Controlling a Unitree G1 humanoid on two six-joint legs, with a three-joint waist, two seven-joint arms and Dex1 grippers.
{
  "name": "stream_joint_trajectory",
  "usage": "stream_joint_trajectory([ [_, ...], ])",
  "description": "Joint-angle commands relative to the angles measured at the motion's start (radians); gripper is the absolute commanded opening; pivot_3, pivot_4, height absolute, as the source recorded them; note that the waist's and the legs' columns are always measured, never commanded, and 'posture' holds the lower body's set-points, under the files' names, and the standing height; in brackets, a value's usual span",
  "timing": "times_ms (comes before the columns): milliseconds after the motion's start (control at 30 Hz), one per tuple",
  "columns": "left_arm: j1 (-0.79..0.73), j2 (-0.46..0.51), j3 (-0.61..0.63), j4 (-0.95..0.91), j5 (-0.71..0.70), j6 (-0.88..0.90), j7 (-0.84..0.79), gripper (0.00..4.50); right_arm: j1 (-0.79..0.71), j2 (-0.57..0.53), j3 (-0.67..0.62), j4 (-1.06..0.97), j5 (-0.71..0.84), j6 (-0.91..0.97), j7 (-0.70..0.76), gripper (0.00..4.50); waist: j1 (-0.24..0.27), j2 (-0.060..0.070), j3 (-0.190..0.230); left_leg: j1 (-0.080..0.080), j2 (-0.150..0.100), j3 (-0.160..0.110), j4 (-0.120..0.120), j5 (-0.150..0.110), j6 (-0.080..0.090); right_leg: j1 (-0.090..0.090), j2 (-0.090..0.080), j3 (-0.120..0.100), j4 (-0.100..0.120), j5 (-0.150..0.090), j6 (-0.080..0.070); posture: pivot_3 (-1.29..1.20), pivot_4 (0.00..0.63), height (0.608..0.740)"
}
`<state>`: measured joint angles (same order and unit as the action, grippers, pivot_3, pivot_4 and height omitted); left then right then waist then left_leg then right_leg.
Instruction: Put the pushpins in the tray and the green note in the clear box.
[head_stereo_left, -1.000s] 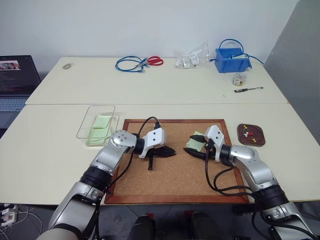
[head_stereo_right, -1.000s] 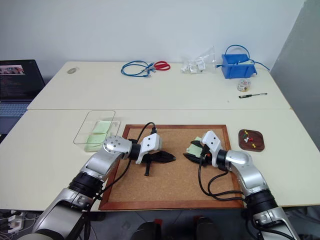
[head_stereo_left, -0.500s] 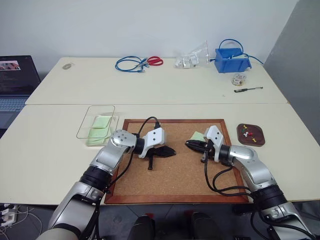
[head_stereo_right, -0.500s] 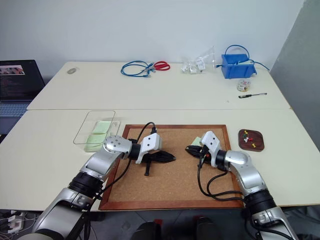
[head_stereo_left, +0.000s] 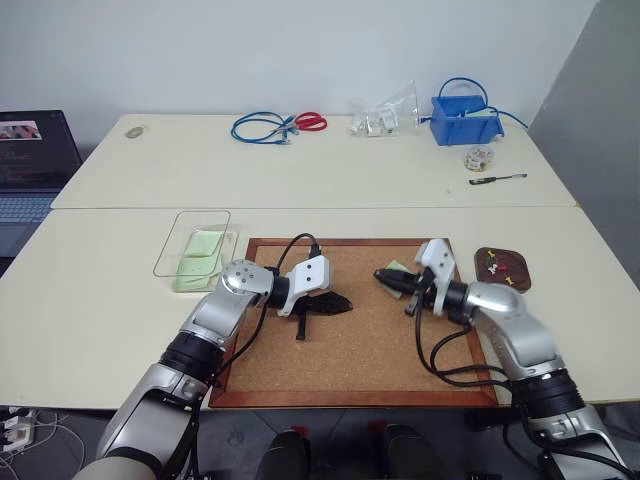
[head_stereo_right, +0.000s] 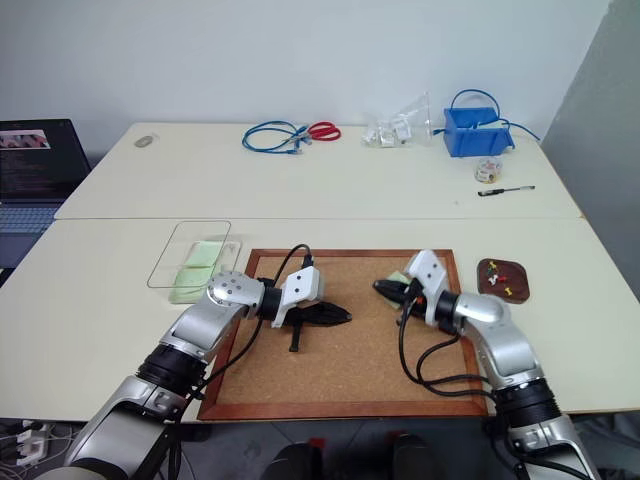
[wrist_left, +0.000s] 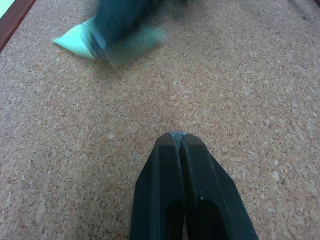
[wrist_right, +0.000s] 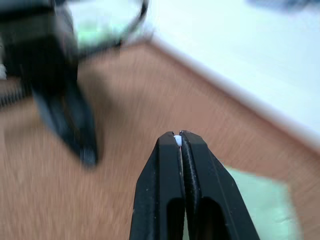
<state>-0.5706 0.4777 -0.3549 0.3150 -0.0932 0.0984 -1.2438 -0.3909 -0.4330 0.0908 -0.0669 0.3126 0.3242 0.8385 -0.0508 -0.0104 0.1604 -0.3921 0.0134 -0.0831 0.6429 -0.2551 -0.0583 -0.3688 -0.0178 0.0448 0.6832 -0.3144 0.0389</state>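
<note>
Up comes the right claw (head_stereo_left: 383, 275), lifted off the large wooden-framed cork board (head_stereo_left: 350, 350) since a second ago, and its black fingers, spread then, are now pinched tight. The right wrist view shows a tiny white speck (wrist_right: 177, 140) nipped between the tips, seemingly the head of a pushpin, though it is too small to be sure. Just under and behind that claw lies the small pale-green square paper note (head_stereo_left: 399, 270), flat on the cork board near the board's far right corner.

Over on the board's left half, the left claw (head_stereo_left: 343, 302) has not budged: fingers pressed fully together, holding nothing, tips hovering low over bare cork near the board's middle. From its wrist view the green note is a blurred pale patch with the right claw across it.

Off the board's right edge sits the small dark reddish-brown wooden tray (head_stereo_left: 501, 270), with several pushpins with yellow, red and white heads (head_stereo_left: 497, 266) lying inside it. Off the board's far left corner stands the shallow transparent plastic box (head_stereo_left: 190, 241), with pale-green paper (head_stereo_left: 202, 245) showing inside it and another pale-green patch (head_stereo_left: 187, 279) at its near edge, towards the left arm.

Well beyond the board, on the far surface, sit a blue plastic bin (head_stereo_left: 464, 121) and a coiled blue cable (head_stereo_left: 262, 127).
</note>
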Motion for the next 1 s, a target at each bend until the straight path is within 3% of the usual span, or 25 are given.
stream_joint_trajectory([
  [33, 0.053, 0.016, -0.058, 0.028, 0.056, 0.015, -0.019, 0.00, -0.017, -0.023, -0.057, -0.135, 0.081, 0.116, -0.028, 0.01, 0.000, 0.000, 0.000, 0.000, 0.000, 0.000, 0.000, 0.000, 0.000, 0.000, 0.000, 0.000, 0.000, 0.000, 0.000, 0.00, 0.150, 0.740],
  [267, 0.043, 0.001, -0.044, 0.041, 0.064, -0.066, 0.016, 0.00, -0.028, -0.040, -0.072, -0.185, 0.111, 0.184, -0.044, 0.01, 0.001, 0.000, 0.000, 0.000, 0.000, 0.000, 0.000, 0.000, 0.000, 0.000, 0.000, 0.000, 0.000, 0.000, 0.000, 0.00, 0.150, 0.740],
  [667, 0.004, 0.030, 0.145, -0.247, -0.135, 0.042, 0.026, 2.04, -0.093, -0.123, -0.153, -0.279, 0.317, 0.431, -0.024, 0.00, 0.003, 0.000, 0.003, -0.006, 0.000, -0.001, 0.001, 0.000, 0.000, -0.005, 0.000, -0.001, 0.001, 0.000, 0.000, 0.00, 0.150, 0.740],
  [800, -0.041, 0.017, 0.197, -0.198, -0.132, -0.100, 0.055, 2.82, -0.134, -0.152, -0.169, -0.261, 0.405, 0.519, 0.006, 0.00, 0.007, 0.000, 0.003, -0.006, 0.000, -0.001, 0.002, 0.000, 0.000, -0.005, 0.000, -0.001, 0.001, 0.000, 0.000, 0.00, 0.150, 0.740],
  [1000, -0.182, -0.009, 0.166, 0.090, -0.037, -0.544, 0.012, 3.99, -0.196, -0.155, -0.174, -0.215, 0.477, 0.597, 0.016, 0.00, 0.019, 0.000, 0.003, -0.007, -0.001, -0.001, 0.002, 0.000, 0.000, -0.005, -0.001, -0.002, 0.000, 0.000, 0.000, 0.00, 0.150, 0.740],
])
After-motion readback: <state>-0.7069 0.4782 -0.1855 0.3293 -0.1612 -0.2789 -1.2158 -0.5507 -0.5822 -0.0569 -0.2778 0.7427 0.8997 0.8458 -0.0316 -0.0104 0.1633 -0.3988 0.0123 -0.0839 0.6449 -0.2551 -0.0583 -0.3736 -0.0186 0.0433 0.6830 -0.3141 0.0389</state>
